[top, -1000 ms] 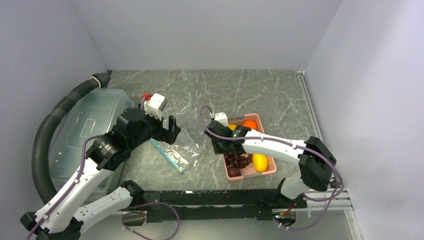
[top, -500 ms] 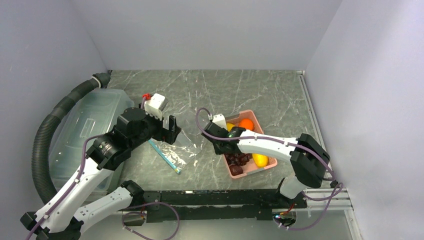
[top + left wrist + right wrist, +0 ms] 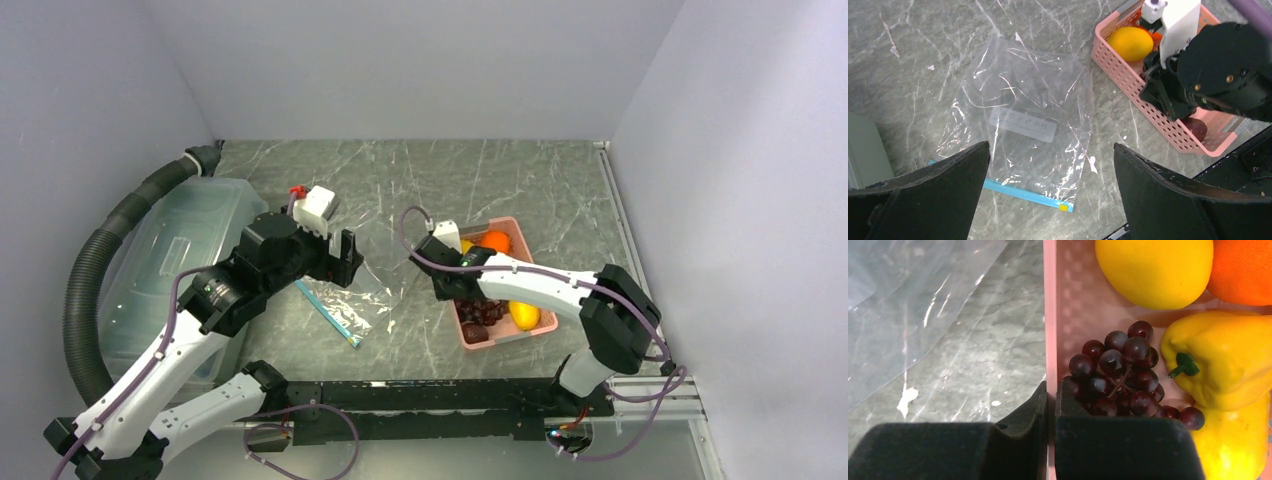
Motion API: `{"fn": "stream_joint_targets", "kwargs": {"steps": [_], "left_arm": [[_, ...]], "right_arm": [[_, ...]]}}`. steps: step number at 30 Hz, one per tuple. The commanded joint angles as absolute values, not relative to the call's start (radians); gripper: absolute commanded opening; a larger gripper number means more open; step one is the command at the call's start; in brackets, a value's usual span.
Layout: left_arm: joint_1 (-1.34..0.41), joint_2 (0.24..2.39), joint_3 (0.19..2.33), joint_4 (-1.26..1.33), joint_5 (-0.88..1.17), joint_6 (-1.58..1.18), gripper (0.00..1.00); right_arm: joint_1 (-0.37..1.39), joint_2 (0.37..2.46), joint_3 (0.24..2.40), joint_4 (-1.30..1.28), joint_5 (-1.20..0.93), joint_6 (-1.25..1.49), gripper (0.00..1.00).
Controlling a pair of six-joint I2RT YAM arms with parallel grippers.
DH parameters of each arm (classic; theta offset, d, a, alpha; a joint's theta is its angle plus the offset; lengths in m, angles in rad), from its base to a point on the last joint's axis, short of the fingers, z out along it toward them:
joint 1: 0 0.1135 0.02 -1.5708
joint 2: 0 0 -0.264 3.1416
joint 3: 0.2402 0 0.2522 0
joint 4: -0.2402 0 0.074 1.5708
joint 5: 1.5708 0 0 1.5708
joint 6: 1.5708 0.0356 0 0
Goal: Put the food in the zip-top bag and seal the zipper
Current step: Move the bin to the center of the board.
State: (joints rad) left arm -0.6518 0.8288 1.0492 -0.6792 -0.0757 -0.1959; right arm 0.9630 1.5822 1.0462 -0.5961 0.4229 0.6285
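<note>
Right end effector (image 3: 1050, 390): clenched – my two pads pinch the left wall of the pink basket (image 3: 1050, 315), one pad inside, one outside.
Left end effector (image 3: 1050, 170): released, jaws standing wide, hanging above the zip-top bag (image 3: 1023, 125) and touching nothing.
Food location: all six pieces sit in the basket, toward the desk's (image 3: 480, 180) near right corner. They are the lemon (image 3: 1153, 270), the orange ball (image 3: 1243, 270), the bell pepper (image 3: 1218, 365), the grape bunch (image 3: 1118, 370), the oblong fruit (image 3: 1233, 450) and a dark round fruit.
Bag location: lying flat on the desk just left of the basket, toward the near edge; nothing inside it.
Zipper (image 3: 1023, 196): the teal strip runs along the bag's near edge; whether the mouth is parted or pressed shut, I cannot tell.
Bystander item: a lidded bin (image 3: 170, 250) along the desk's left edge.
Progress: early – no food transferred, no seal made.
Remaining, in my judgement: open and hold the mouth, move each piece across, then press the zipper closed along its length.
Concern: my grip is on the basket, not on any food.
</note>
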Motion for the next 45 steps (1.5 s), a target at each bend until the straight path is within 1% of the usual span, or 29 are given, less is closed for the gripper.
{"fn": "stream_joint_targets", "kwargs": {"steps": [1,12,17,23,34,41,42,45], "left_arm": [[-0.655,0.826,1.044,-0.669,-0.088,-0.175,0.99],[-0.654,0.829,1.043,-0.671,-0.096,-0.176,0.99],[-0.654,0.834,1.044,-0.673,-0.1,-0.174,0.99],[-0.654,0.837,1.043,-0.672,-0.1,-0.174,0.99],[-0.655,0.838,1.043,-0.674,-0.107,-0.169,0.99],[-0.654,0.838,1.043,-0.674,-0.109,-0.166,0.99],[-0.654,0.838,1.043,-0.674,-0.109,-0.167,0.99],[-0.653,0.839,1.043,-0.675,-0.11,-0.165,0.99]], "right_arm": [[0.902,1.515,1.035,-0.579,0.481,0.621,0.0],[0.756,1.456,0.997,-0.529,0.457,0.511,0.0],[0.723,1.492,1.026,-0.525,0.466,0.458,0.0],[0.675,1.531,1.043,-0.473,0.42,0.391,0.0],[0.641,1.661,1.137,-0.455,0.377,0.414,0.0],[0.641,1.685,1.174,-0.462,0.368,0.442,0.0],[0.641,1.689,1.181,-0.465,0.365,0.446,0.0],[0.641,1.695,1.203,-0.483,0.371,0.456,0.09]]}}
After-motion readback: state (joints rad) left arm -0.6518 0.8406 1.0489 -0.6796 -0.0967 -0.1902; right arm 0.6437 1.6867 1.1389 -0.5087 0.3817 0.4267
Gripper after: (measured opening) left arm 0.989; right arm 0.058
